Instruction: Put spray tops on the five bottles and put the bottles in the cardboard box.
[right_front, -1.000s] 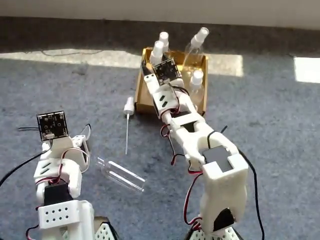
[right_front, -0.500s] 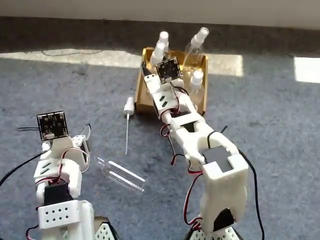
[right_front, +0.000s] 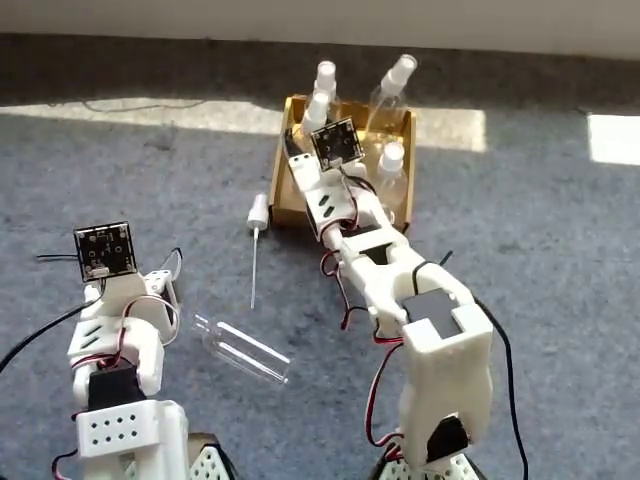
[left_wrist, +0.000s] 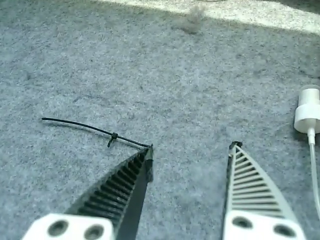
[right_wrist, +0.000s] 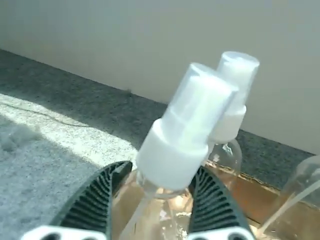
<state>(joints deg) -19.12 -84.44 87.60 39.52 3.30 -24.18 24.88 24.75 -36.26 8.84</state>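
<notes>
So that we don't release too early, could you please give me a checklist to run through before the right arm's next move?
1. The right gripper is shut round the neck of the held bottle: ok.
2. That bottle's spray top is on: ok.
3. The held bottle is over the cardboard box: ok.
4. Its base touches the box floor: cannot tell, hidden.
5. The left gripper is open and holds nothing: ok.
6. All five bottles are capped: not ok; the bare bottle lies on the carpet, and the loose spray top lies beside the box.
</notes>
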